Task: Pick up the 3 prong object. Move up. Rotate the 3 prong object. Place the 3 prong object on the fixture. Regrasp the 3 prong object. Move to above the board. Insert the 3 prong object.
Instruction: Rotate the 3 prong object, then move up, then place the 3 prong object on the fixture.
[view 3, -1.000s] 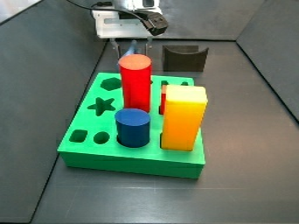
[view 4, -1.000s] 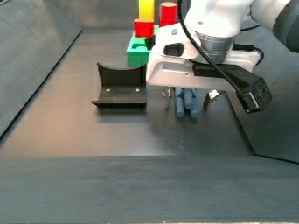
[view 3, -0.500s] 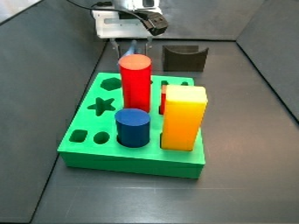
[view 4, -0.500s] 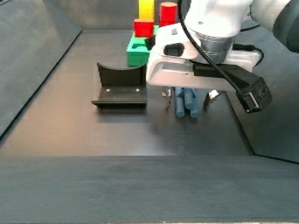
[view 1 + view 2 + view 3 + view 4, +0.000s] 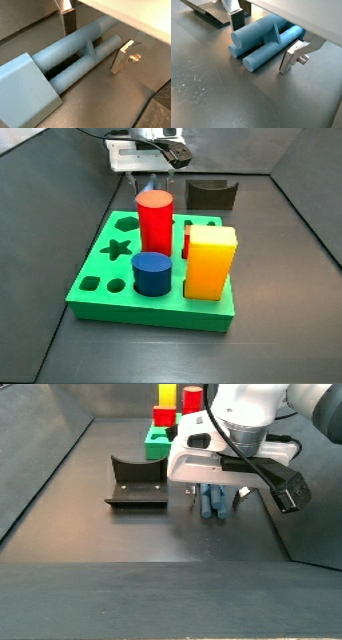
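In a side view the gripper (image 5: 217, 506) is down at the floor, to the right of the fixture (image 5: 138, 482) and nearer than the board (image 5: 162, 439). Its jaws stand either side of the 3 prong object (image 5: 264, 39), which lies flat on the floor; both wrist views show the fingers (image 5: 122, 56) close beside it, but they do not clamp it. The risk: closing on the rounded prongs off-centre could roll or skew the piece, spoiling the lift and later seating.
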